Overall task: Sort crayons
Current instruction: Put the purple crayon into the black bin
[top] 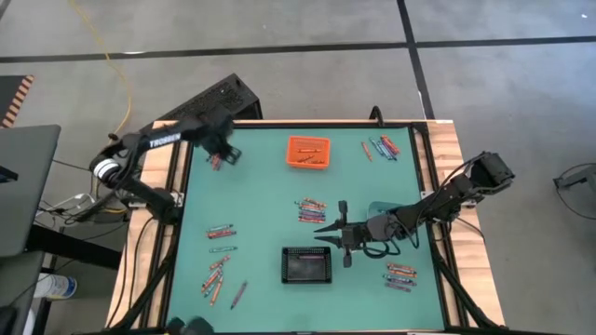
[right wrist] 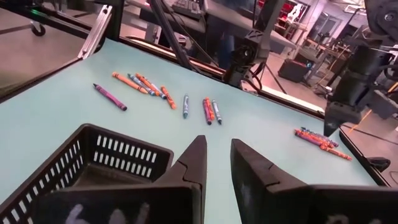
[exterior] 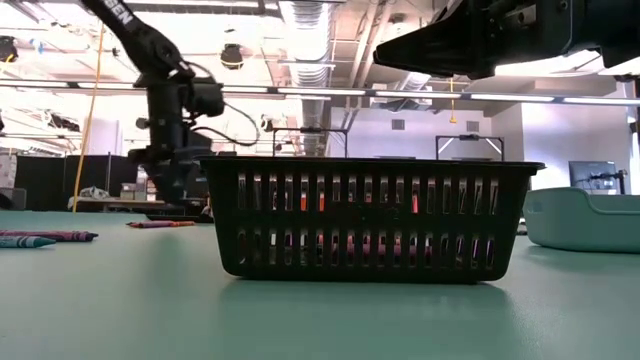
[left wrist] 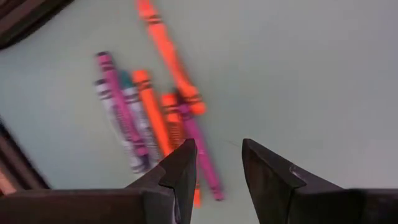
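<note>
Care suits the left gripper (left wrist: 217,168), jaws parted and empty, poised just above the crayons (left wrist: 149,118) lying bunched beneath its fingertips: it should single out one stick before closing.

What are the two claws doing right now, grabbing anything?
Left claw: open, empty, above a cluster of crayons at the table's far left.
Right claw: nearly shut, empty, beside the black bin.
</note>
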Controlling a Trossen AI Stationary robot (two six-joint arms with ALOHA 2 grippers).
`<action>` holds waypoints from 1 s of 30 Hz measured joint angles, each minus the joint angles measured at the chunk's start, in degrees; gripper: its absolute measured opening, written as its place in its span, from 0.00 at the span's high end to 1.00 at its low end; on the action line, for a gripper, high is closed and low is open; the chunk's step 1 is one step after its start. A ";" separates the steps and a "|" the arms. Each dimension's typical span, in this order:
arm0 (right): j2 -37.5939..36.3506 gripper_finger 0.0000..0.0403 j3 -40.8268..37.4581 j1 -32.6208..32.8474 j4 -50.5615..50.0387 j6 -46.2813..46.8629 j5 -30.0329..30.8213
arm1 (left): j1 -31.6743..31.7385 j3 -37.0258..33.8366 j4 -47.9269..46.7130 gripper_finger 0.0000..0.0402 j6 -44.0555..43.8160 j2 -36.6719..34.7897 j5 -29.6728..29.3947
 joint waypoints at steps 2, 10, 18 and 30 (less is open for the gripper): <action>0.00 0.83 0.00 -0.13 -0.55 -0.16 0.00 | 2.79 0.00 0.18 0.71 0.81 0.00 1.90; 0.00 0.83 0.00 -1.80 -1.82 0.44 -0.03 | 3.19 -0.05 0.35 0.71 1.29 0.02 3.20; 0.00 0.83 0.00 -1.90 -1.72 1.70 -0.03 | 0.83 -5.13 2.63 0.71 0.01 0.06 2.96; 0.00 0.83 0.00 -1.92 -1.61 1.72 0.00 | 0.83 -8.74 5.32 0.71 0.42 0.09 2.29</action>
